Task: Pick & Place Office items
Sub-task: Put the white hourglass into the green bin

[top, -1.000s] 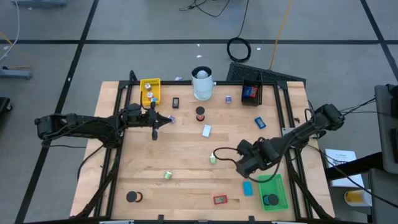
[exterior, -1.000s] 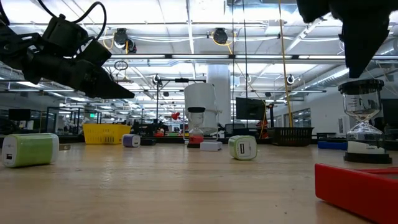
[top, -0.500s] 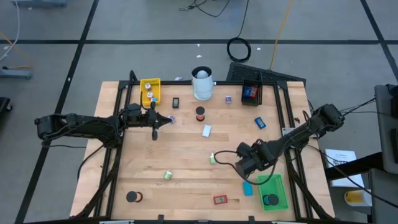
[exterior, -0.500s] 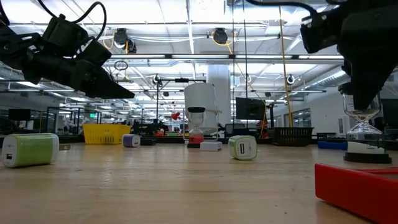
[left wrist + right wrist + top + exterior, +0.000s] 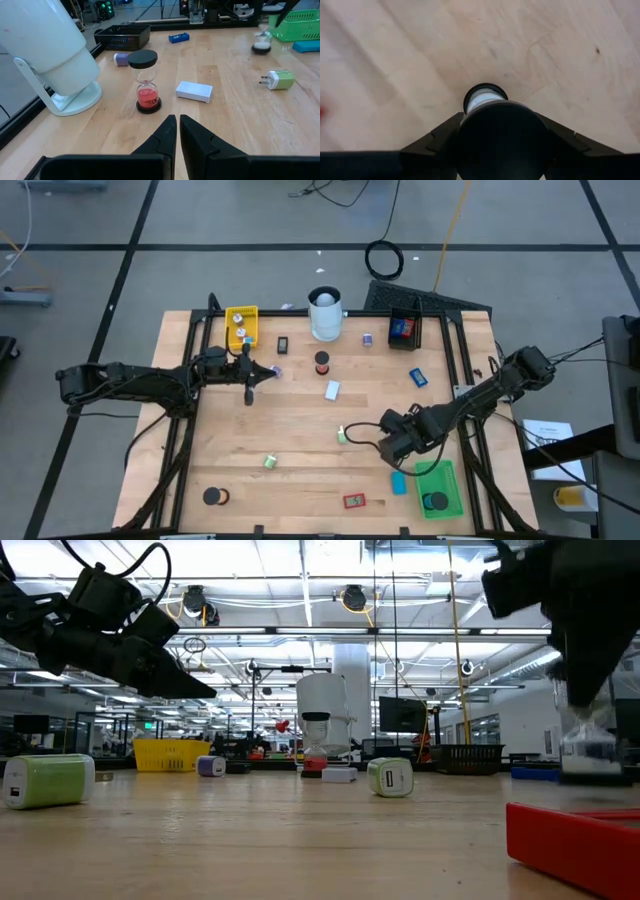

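Your right gripper point(image 5: 396, 448) is clamped on a white sand timer point(image 5: 484, 100), black cap toward the wrist, base just off the worktop point(image 5: 300, 430); just beside it lie a blue block point(image 5: 399, 482) and the green tray point(image 5: 450, 480); a green plug point(image 5: 342, 436) sits near; your left gripper point(image 5: 176, 131) hangs closed and empty, a red sand timer point(image 5: 145, 81) just ahead.

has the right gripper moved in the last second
Yes. In the high view the right gripper has not visibly moved. In the low view it has dropped over the sand timer.
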Available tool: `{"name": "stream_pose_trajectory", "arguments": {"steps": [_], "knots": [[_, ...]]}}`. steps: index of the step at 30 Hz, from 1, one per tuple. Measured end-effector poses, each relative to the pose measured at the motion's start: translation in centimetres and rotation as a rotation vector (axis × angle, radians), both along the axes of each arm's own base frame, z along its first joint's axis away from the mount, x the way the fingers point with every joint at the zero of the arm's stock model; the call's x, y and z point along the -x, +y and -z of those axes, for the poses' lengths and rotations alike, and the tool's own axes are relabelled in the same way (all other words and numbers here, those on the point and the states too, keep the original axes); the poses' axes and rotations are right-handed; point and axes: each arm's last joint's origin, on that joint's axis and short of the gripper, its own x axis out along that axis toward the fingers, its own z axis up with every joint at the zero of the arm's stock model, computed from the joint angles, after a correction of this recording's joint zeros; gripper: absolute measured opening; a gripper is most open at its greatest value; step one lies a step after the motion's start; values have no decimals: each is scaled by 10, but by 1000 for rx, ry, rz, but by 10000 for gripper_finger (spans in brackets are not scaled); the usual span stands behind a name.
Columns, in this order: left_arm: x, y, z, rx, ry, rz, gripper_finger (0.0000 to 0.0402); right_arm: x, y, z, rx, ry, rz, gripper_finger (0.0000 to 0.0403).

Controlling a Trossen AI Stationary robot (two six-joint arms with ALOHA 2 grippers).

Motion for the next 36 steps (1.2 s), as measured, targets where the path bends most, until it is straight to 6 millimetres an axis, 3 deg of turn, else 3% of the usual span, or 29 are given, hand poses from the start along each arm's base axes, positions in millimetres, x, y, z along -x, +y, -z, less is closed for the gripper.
{"name": "stream_pose_trajectory", "arguments": {"steps": [6, 15, 26, 36], "knots": [[0, 0, 0, -1, 0, 1, 31, 8, 10, -39, -20, -25, -7, 198], [0, 0, 0, -6, 1, 1, 31, 47, 45, -90, -22, 47, 66, 198], [0, 0, 0, -5, 1, 1, 31, 100, 93, -84, -27, 84, 210, 198], [0, 0, 0, -3, 1, 1, 31, 120, 131, -64, -53, 65, 220, 199]]}}
